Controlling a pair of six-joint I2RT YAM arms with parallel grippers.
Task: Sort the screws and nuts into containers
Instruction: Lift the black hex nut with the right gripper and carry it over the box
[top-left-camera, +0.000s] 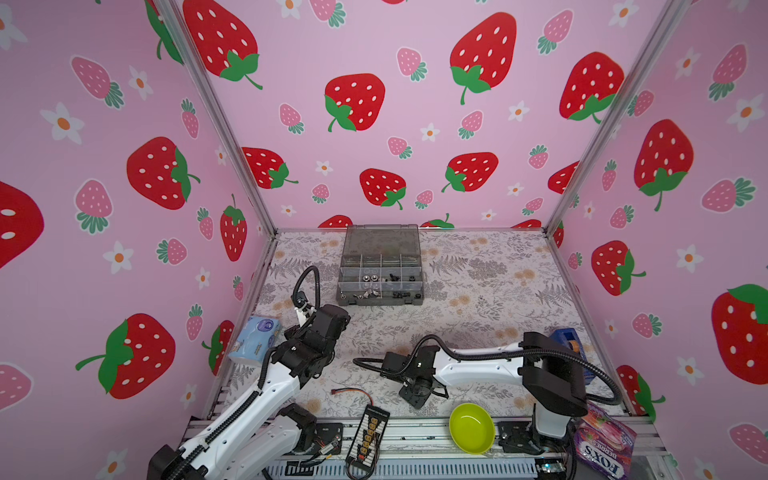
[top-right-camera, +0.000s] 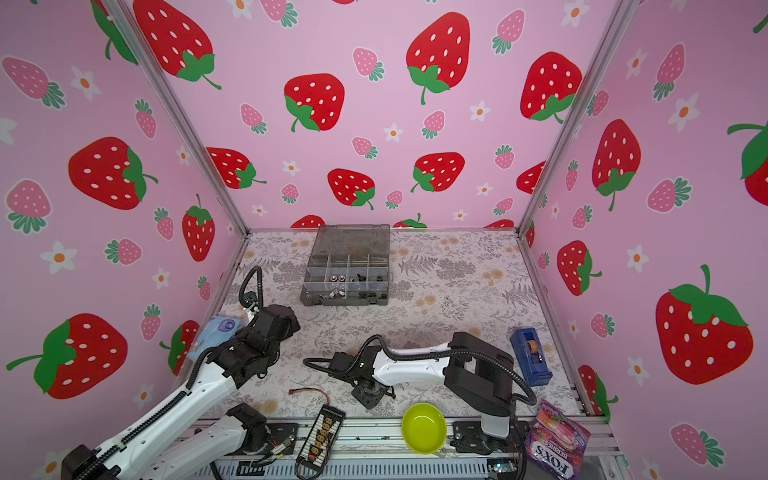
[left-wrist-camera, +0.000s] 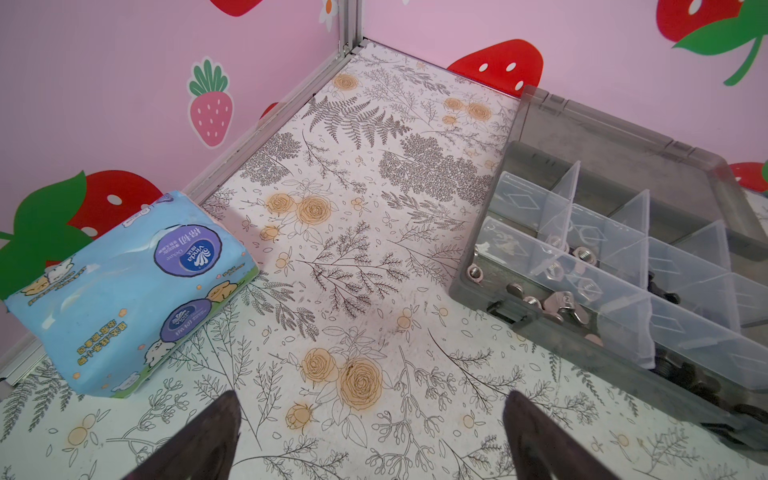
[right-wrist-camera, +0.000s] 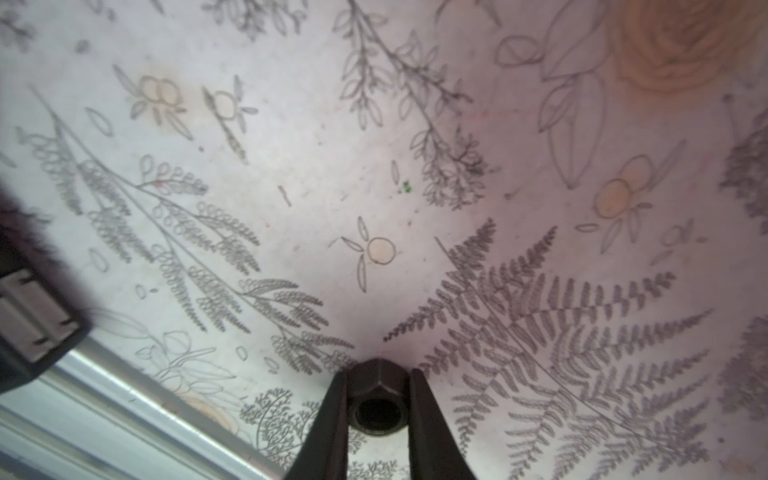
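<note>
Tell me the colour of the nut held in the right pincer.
Black. The nut shows best in the right wrist view.

Lighting is bright and even; right wrist view blurs.

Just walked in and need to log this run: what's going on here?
The right gripper is closed on a black hex nut, low over the floral table. The left gripper hangs open and empty near the organizer box, whose lid is up. Silver nuts and black pieces already lie inside.
</note>
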